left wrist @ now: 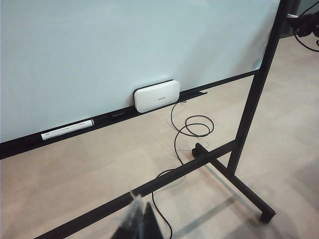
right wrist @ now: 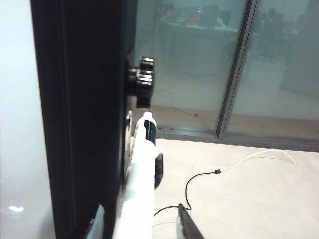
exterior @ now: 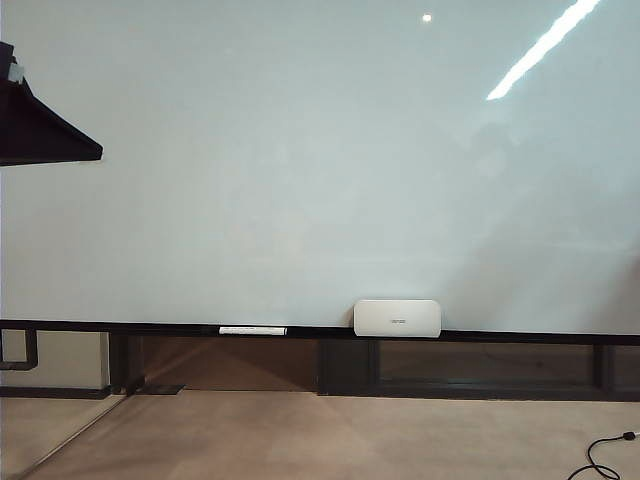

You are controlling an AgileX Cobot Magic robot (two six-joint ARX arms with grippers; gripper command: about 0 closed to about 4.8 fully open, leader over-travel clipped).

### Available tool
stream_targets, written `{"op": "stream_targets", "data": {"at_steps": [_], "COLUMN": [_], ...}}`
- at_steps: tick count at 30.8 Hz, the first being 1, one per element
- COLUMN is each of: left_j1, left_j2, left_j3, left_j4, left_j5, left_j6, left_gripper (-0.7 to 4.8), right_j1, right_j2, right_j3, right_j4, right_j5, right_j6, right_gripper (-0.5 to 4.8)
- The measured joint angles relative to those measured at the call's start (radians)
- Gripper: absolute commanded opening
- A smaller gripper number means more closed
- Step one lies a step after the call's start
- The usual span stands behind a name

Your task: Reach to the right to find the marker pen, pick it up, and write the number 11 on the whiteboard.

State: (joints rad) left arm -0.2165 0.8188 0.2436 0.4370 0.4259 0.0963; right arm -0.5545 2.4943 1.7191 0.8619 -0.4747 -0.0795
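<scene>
The whiteboard (exterior: 300,150) fills the exterior view, and the number 11 is not in view on it. In the right wrist view the marker pen (right wrist: 142,174), white with a dark band near its tip, stands beside the board's black side frame (right wrist: 84,124). My right gripper (right wrist: 140,209) is open around the pen, with a gap between the pen and one finger (right wrist: 187,226). My left gripper (left wrist: 140,219) hangs over the floor in front of the whiteboard (left wrist: 99,50), its fingers together and holding nothing. A dark part of the left arm (exterior: 40,130) shows at the upper left of the exterior view.
A white rounded box (exterior: 397,317) (left wrist: 157,95) and another white marker (exterior: 252,330) (left wrist: 67,129) rest on the board's lower rail. Black cable (left wrist: 192,127) loops on the floor by the stand's legs (left wrist: 234,184). A black knob (right wrist: 142,79) sticks out above the pen.
</scene>
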Motion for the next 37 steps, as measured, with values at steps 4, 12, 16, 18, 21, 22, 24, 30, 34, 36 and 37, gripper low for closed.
{"op": "stream_targets", "data": {"at_steps": [4,12,16,18,21,22,24,30,34,36,37], "left_j1": [0.0,0.0,0.0,0.0,0.0,0.0,0.0,0.0,0.0,0.0,0.0], "left_j2": [0.0,0.0,0.0,0.0,0.0,0.0,0.0,0.0,0.0,0.0,0.0], "left_j3": [0.0,0.0,0.0,0.0,0.0,0.0,0.0,0.0,0.0,0.0,0.0], "left_j4": [0.0,-0.007,-0.007,-0.007,-0.007,-0.007,-0.007,-0.007,-0.007,-0.007,-0.007], "left_j5": [0.0,0.0,0.0,0.0,0.0,0.0,0.0,0.0,0.0,0.0,0.0], "left_j6": [0.0,0.0,0.0,0.0,0.0,0.0,0.0,0.0,0.0,0.0,0.0], "left_gripper": [-0.06,-0.06,-0.06,-0.06,-0.06,-0.06,-0.06,-0.06,-0.06,-0.06,-0.06], "right_j1": [0.0,0.0,0.0,0.0,0.0,0.0,0.0,0.0,0.001,0.002,0.002], "right_j2": [0.0,0.0,0.0,0.0,0.0,0.0,0.0,0.0,0.0,0.0,0.0], "right_j3": [0.0,0.0,0.0,0.0,0.0,0.0,0.0,0.0,0.0,0.0,0.0], "right_j4": [0.0,0.0,0.005,0.014,0.02,0.02,0.02,0.021,0.021,0.021,0.021], "right_j5": [0.0,0.0,0.0,0.0,0.0,0.0,0.0,0.0,0.0,0.0,0.0], "right_j6": [0.0,0.004,0.008,0.018,0.022,0.023,0.023,0.023,0.023,0.023,0.023], "right_gripper": [1.89,1.89,1.88,1.88,1.87,1.78,1.7,1.02,0.71,0.53,0.47]}}
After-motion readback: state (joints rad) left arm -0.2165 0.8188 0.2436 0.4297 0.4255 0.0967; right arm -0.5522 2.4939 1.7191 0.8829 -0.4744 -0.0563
